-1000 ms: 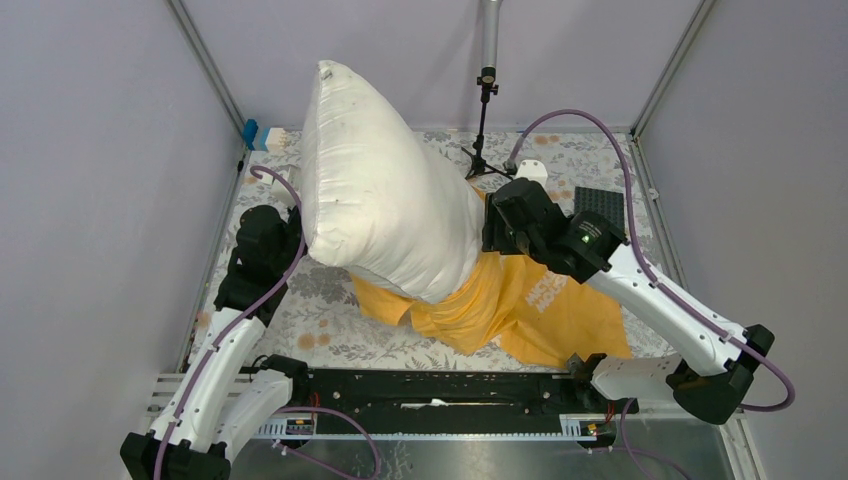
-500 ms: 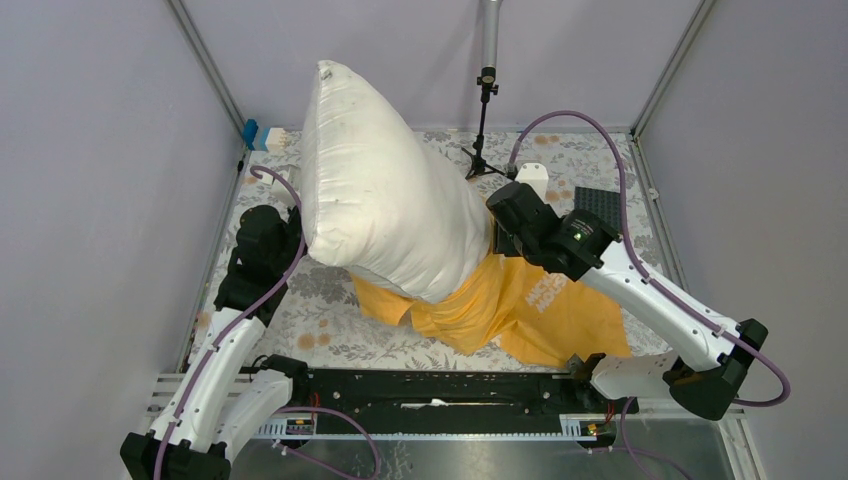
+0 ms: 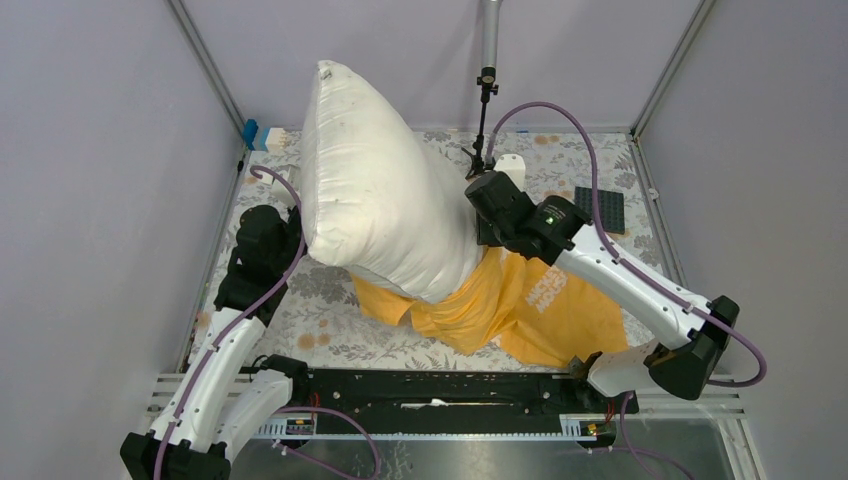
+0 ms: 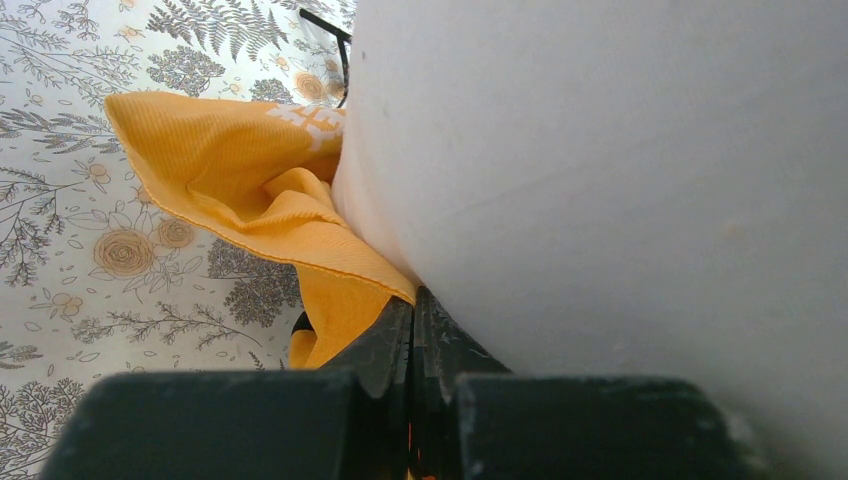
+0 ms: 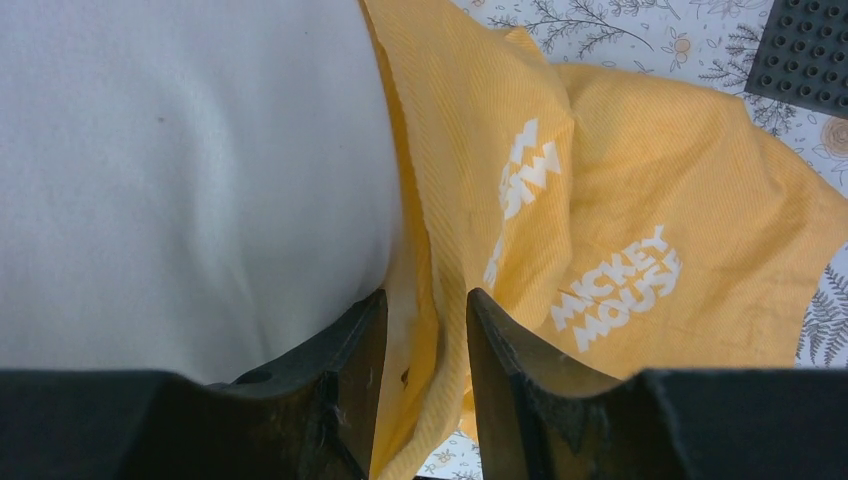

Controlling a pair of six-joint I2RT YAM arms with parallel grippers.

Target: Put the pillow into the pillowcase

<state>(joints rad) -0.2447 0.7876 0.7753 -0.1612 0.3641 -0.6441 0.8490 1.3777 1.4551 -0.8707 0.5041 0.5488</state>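
Only the lower end of the pillow (image 3: pixel 380 200) is inside the pillowcase (image 3: pixel 560 310); the left gripper (image 4: pixel 412 310) pinches its edge, the right gripper (image 5: pixel 425 300) straddles it, jaws apart.

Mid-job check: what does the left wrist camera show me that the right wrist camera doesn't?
Left wrist only: the left gripper with its fingers closed together on the hem of the pillowcase, right beside the pillow.

Right wrist only: the right gripper open, its fingers straddling the case's edge, plus the MICKEY MOUSE lettering and a black studded plate at the top right.

Both: the white pillow pressed against the orange case, over the floral tablecloth.
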